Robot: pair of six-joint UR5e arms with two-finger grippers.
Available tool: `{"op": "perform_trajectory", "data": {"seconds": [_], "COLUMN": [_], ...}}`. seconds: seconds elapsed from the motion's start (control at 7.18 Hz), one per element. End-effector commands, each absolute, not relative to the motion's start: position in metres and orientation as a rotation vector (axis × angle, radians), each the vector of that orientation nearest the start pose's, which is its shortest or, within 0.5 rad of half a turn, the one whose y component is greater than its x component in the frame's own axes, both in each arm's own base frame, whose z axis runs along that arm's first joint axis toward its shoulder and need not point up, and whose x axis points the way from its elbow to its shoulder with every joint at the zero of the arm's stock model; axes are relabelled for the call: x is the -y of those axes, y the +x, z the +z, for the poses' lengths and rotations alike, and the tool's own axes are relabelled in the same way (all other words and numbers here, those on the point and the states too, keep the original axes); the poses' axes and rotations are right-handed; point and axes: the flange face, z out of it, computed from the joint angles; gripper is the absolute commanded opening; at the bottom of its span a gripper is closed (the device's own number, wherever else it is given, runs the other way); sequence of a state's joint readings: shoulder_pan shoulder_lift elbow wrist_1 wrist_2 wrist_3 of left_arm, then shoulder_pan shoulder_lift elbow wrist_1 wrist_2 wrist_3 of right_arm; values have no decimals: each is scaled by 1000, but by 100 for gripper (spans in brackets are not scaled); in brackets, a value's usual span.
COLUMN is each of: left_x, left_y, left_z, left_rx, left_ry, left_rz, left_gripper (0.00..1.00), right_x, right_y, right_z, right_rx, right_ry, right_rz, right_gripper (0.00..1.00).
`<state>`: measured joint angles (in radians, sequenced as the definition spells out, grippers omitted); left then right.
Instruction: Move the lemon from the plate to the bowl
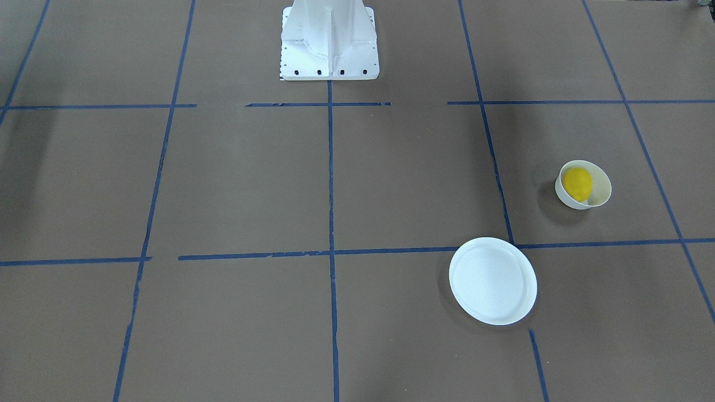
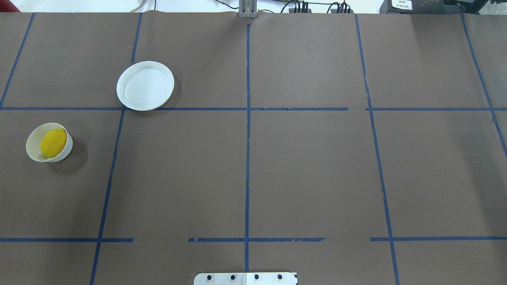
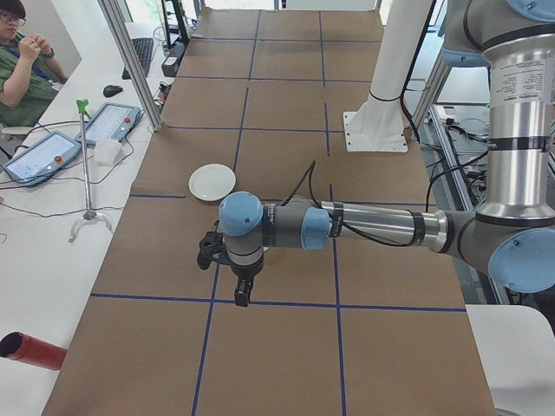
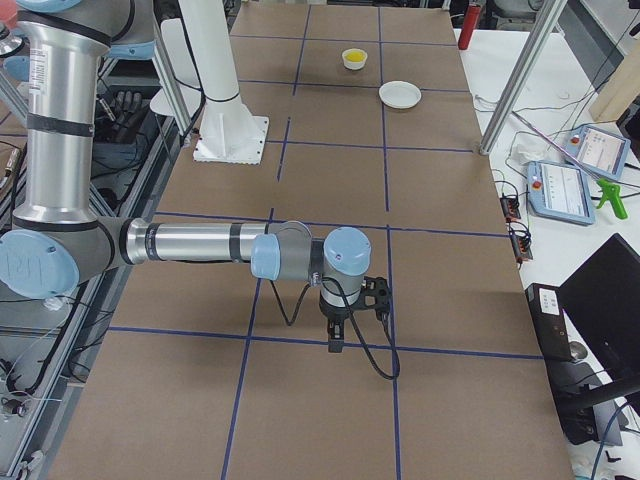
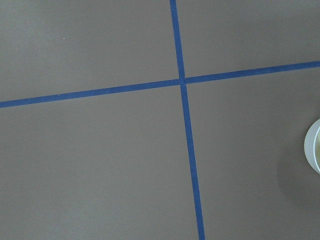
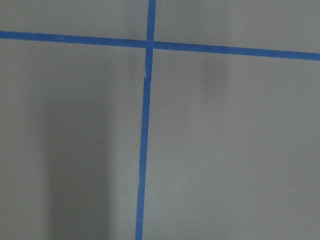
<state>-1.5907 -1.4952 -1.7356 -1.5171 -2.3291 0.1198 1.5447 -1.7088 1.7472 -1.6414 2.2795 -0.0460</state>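
The yellow lemon point(image 1: 577, 183) lies inside the small cream bowl point(image 1: 599, 195), which stands at the far left of the overhead view point(image 2: 33, 145), lemon point(image 2: 53, 142) in it. The flat white plate point(image 1: 492, 281) is bare and sits apart from the bowl, farther from the robot point(image 2: 145, 85). The bowl's rim shows at the right edge of the left wrist view point(image 5: 314, 146). My left gripper point(image 3: 241, 295) shows only in the exterior left view and my right gripper point(image 4: 335, 342) only in the exterior right view. Both hang above the table away from the dishes; I cannot tell whether they are open or shut.
The white robot pedestal point(image 1: 329, 44) stands at the table's robot side. Blue tape lines point(image 2: 247, 138) grid the brown table. Beside the table are tablets point(image 3: 108, 123), a seated operator point(image 3: 22, 61) and a red cylinder point(image 3: 30, 351).
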Motion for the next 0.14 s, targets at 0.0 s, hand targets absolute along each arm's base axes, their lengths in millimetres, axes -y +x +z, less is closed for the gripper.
{"op": "perform_trajectory", "data": {"seconds": [0.0], "left_x": [459], "left_y": [-74], "left_z": [620], "left_rx": [-754], "left_ry": [87], "left_rz": [110], "left_gripper": [100], "right_x": [432], "right_y": [57], "right_z": [647], "right_rx": [709], "right_ry": [-24], "right_rz": [-58], "right_gripper": [100]}}
